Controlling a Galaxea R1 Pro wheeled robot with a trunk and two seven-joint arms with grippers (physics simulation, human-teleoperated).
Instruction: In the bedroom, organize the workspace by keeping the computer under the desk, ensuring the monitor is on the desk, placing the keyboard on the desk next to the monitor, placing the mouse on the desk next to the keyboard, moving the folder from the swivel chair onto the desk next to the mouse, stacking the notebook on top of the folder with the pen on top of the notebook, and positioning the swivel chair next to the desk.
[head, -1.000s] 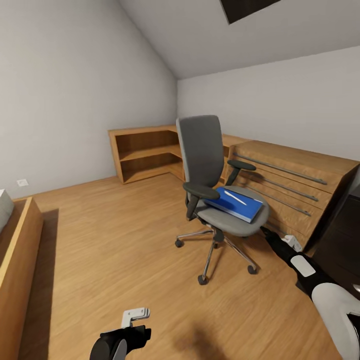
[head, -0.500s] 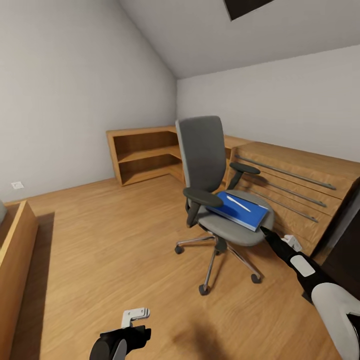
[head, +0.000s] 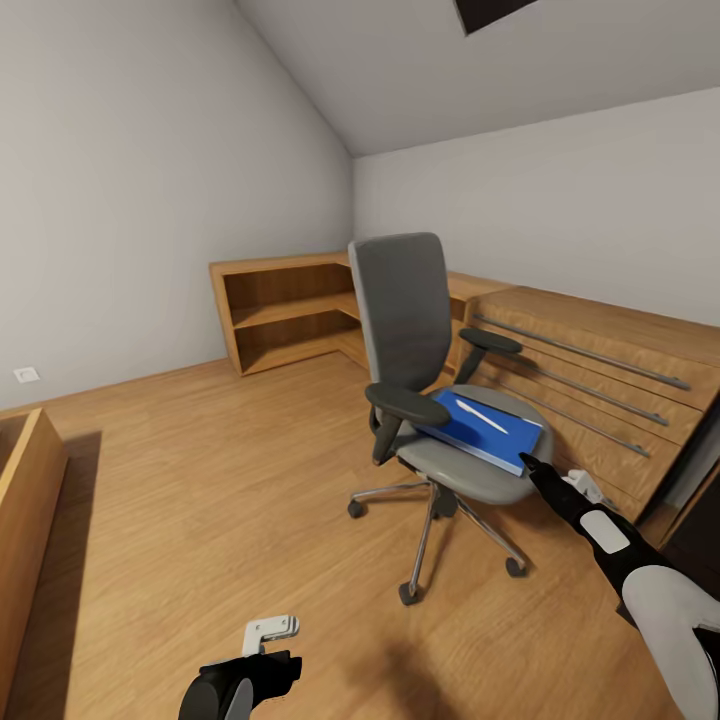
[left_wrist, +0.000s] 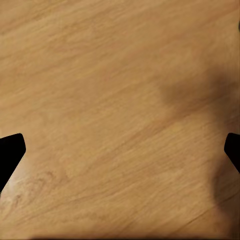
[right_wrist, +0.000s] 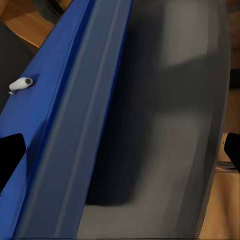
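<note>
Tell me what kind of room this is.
Probably an attic bedroom or home office: a swivel chair on a wood floor, a low wooden shelf and a drawer unit along the walls, under a sloped ceiling.

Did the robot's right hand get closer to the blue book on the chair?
Yes. The right end effector now has its tip at the near edge of the blue folder on the swivel chair seat; a second ago it was short of the folder.
</note>
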